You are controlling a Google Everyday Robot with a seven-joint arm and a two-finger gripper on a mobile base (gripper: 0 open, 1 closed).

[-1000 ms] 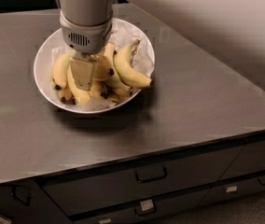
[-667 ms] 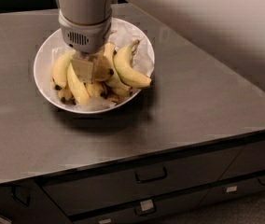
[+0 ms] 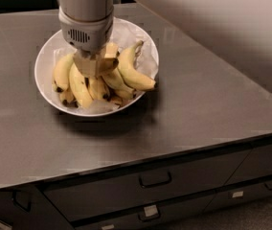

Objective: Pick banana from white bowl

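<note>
Claw (image 3: pixel 96 65) amid bananas (image 3: pixel 80 86) in white bowl (image 3: pixel 42 63) on grey counter (image 3: pixel 198 109).

Single camera, high vantage, tilted steeply down across grey countertop (image 3: pixel 208 109). Near range: white bowl (image 3: pixel 44 56) fills upper left of frame, drawer fronts (image 3: pixel 126 190) line bottom edge. Counter's front edge runs diagonally, lower left to right. Robot arm (image 3: pixel 85 1) enters from top, blocking upper right corner. Gripper (image 3: pixel 96 66) upper left, down in bowl.
</note>
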